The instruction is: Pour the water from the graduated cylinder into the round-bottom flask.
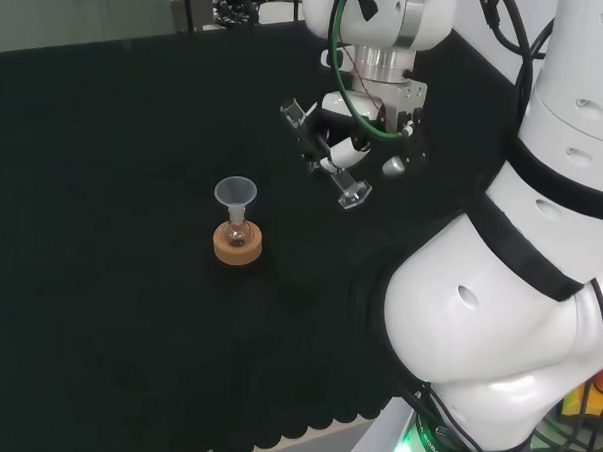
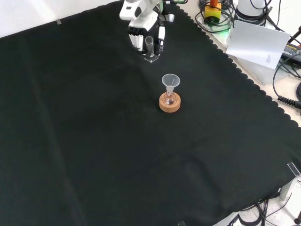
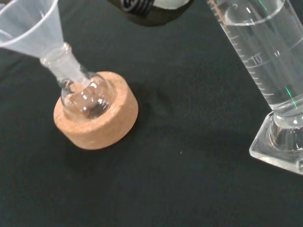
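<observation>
A robot hand [image 1: 347,148] with black and white fingers is curled around a clear measuring cylinder [image 1: 324,165], seen in the head view to the left of the arm's large white links [image 1: 499,295]. The cylinder is tilted there, its square foot lower right and its open end upper left. Much of the tube is hidden behind the fingers, and the clear wall is hard to pick out against the black cloth [image 1: 103,177]. The foot does not touch the cloth.

In the front view the hand [image 2: 143,37] comes in from the top edge, and the cylinder [image 2: 150,49] shows between its fingers with its foot well above the cloth [image 2: 94,141].

In the wrist view the cylinder [image 3: 270,61] is close and large, cut off at the picture's edge. It has printed scale lines, water inside with a visible surface line, and a thick clear foot.

The small round flask [image 1: 237,233] sits in a cork ring [image 1: 237,246] near the middle of the cloth, apart from the hand. A clear funnel [image 1: 235,193] stands in its neck. In the wrist view the flask [image 3: 85,94] looks nearly empty, though reflections make that uncertain, and the funnel [image 3: 28,23] is cut off at the edge.
</observation>
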You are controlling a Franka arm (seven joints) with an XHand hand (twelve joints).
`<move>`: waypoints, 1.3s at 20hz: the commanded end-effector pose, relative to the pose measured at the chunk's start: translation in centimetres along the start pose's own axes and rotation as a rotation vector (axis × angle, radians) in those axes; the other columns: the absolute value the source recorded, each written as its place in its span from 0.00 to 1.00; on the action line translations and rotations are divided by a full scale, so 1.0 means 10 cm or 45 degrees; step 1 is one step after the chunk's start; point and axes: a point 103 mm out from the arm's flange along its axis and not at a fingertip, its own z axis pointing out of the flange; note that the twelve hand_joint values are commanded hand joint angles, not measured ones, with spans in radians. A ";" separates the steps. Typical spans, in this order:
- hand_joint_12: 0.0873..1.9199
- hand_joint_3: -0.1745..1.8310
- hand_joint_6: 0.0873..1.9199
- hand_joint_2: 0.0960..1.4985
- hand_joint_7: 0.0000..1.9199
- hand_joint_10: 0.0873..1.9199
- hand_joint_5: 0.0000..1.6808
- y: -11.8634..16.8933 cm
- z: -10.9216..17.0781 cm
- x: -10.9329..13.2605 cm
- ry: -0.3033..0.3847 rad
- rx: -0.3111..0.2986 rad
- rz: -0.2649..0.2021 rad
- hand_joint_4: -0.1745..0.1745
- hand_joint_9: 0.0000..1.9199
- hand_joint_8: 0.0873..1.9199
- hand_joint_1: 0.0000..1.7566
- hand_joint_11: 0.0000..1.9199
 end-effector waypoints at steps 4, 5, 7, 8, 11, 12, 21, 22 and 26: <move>0.33 0.09 0.44 0.70 0.56 0.00 0.62 -0.17 0.15 0.21 -0.108 0.275 0.008 0.00 0.81 0.44 0.72 0.72; 0.33 0.09 0.44 0.70 0.56 0.00 0.62 -0.16 0.16 0.21 -0.109 0.291 0.007 0.00 0.81 0.44 0.72 0.72; 0.33 0.09 0.44 0.70 0.56 0.00 0.62 -0.15 0.16 0.22 -0.126 0.329 0.003 0.00 0.81 0.43 0.72 0.72; 0.33 0.09 0.44 0.70 0.56 0.00 0.62 -0.14 0.16 0.23 -0.135 0.354 0.002 0.00 0.81 0.43 0.72 0.72; 0.33 0.09 0.44 0.70 0.56 0.00 0.62 -0.13 0.16 0.26 -0.169 0.431 -0.004 0.00 0.81 0.43 0.72 0.72; 0.33 0.09 0.44 0.70 0.56 0.00 0.62 -0.12 0.16 0.27 -0.176 0.452 -0.004 0.00 0.81 0.43 0.72 0.72; 0.33 0.09 0.44 0.70 0.56 0.00 0.62 -0.12 0.17 0.34 -0.237 0.586 -0.006 0.00 0.81 0.43 0.72 0.72; 0.33 0.09 0.44 0.70 0.56 0.00 0.62 -0.13 0.17 0.35 -0.246 0.599 -0.005 0.00 0.81 0.43 0.72 0.72; 0.33 0.09 0.44 0.70 0.56 0.00 0.62 -0.13 0.17 0.38 -0.263 0.635 -0.010 0.00 0.81 0.43 0.72 0.72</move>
